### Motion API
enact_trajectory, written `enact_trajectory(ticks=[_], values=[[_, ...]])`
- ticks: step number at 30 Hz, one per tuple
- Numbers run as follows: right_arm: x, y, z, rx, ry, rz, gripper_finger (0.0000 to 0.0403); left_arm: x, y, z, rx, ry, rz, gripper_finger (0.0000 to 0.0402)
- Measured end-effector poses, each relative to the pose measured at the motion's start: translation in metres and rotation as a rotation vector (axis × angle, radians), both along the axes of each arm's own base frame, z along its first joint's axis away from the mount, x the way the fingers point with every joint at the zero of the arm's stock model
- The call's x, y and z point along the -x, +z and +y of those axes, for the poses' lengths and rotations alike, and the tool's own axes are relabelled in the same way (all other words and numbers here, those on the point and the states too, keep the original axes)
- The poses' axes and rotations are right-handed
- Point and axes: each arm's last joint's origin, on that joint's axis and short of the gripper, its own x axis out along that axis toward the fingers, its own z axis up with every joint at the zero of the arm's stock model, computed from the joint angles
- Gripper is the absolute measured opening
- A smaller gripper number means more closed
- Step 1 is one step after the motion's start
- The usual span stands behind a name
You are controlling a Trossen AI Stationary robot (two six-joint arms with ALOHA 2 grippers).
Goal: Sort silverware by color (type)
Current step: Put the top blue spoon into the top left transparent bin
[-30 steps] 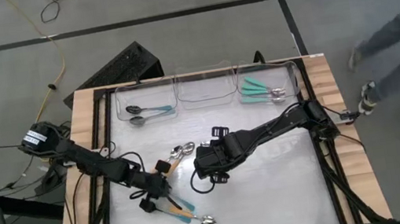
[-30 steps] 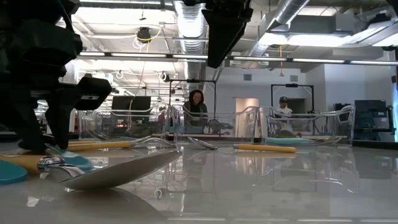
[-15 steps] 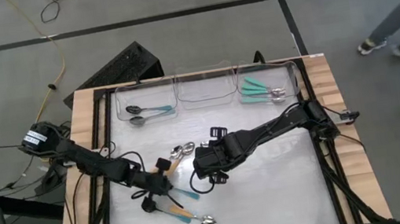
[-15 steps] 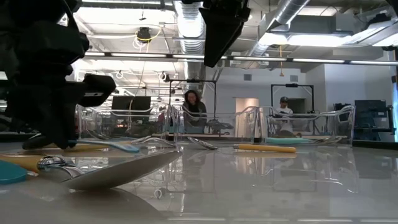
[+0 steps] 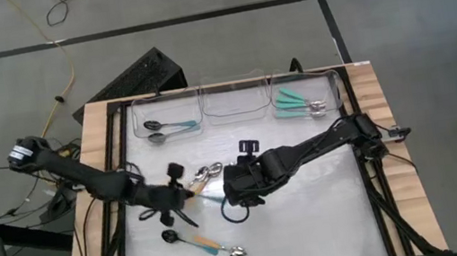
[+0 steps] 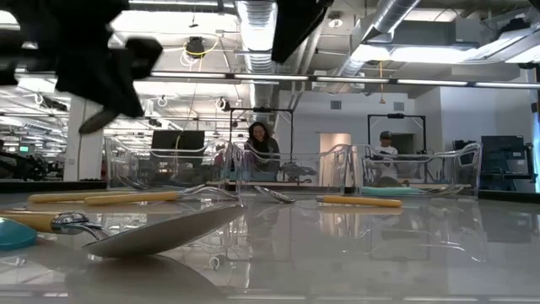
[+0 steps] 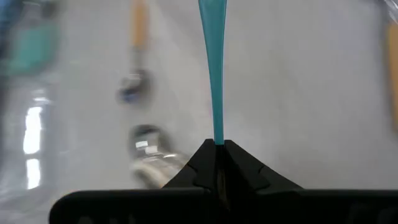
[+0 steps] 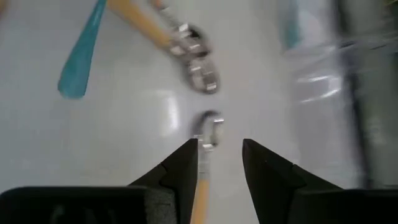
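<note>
My left gripper (image 7: pixel 217 144) is shut on a blue-handled spoon (image 7: pixel 211 68) and holds it above the table's middle left (image 5: pixel 186 194). My right gripper (image 8: pixel 219 146) stands open above the table's middle (image 5: pixel 227 192). Below its fingers an orange-handled spoon (image 8: pixel 210 127) with a silver bowl lies flat. Two more orange-handled spoons (image 8: pixel 189 53) lie just beyond it (image 5: pixel 206 175). Near the front edge lie a black bowl (image 5: pixel 169 237) and an orange-handled spoon (image 5: pixel 229 251). My left gripper pinches the spoon's blue handle (image 7: pixel 217 138) between its two shut fingers. The handle runs on along the line of the fingers and sticks out well past their tips. The fingers slant down from the table's left. The spoon is lifted clear; the fingers hide its bowl.
Three clear bins stand along the far edge. The left bin (image 5: pixel 167 110) holds two black-bowled, blue-handled spoons, then comes the middle bin (image 5: pixel 235 100). The right bin (image 5: pixel 300 88) holds teal-green-handled spoons. People show in the room behind the table in the low view.
My left gripper has shut on the blue handle near the front pile. It has then risen and drawn toward the far edge, tipping up, and lifted the spoon clear of the table. My right gripper has risen slightly. A person at the picture's right has walked almost out of view.
</note>
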Motion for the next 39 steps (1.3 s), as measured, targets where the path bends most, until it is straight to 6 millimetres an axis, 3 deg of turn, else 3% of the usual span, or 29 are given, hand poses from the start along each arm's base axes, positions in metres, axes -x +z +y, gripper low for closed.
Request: enact_trajectory(ticks=[6,11,15,18,23,28,33,39], values=[[0.015,0.013,0.002,0.082,-0.027,-0.010,0.0131,0.037,0.038,0.020,0.125,0.106,-0.315,0.0000],[0.007,-0.009,0.006,0.095,0.010,-0.101,0.0123,0.066,0.044,0.032,0.214,0.100,-0.592,0.0000],[-0.004,-0.023,-0.002,0.054,0.064,-0.307,0.0123,0.082,0.039,0.041,0.206,0.123,-0.756,0.0000],[-0.014,-0.018,-0.015,-0.045,0.165,-0.554,0.0123,0.091,0.036,0.046,0.205,0.147,-0.844,0.0000],[-0.022,-0.007,-0.048,-0.141,0.269,-0.839,0.0134,0.096,0.030,0.048,0.221,0.141,-0.941,0.0000],[-0.037,-0.006,-0.071,-0.233,0.384,-0.975,0.0200,0.094,0.028,0.047,0.223,0.131,-0.953,0.0000],[-0.048,-0.014,-0.080,-0.194,0.387,-1.068,0.0271,0.092,0.028,0.046,0.240,0.133,-0.945,0.0000],[-0.063,-0.008,-0.080,-0.167,0.428,-1.128,0.0286,0.092,0.028,0.046,0.248,0.130,-0.953,0.0000]])
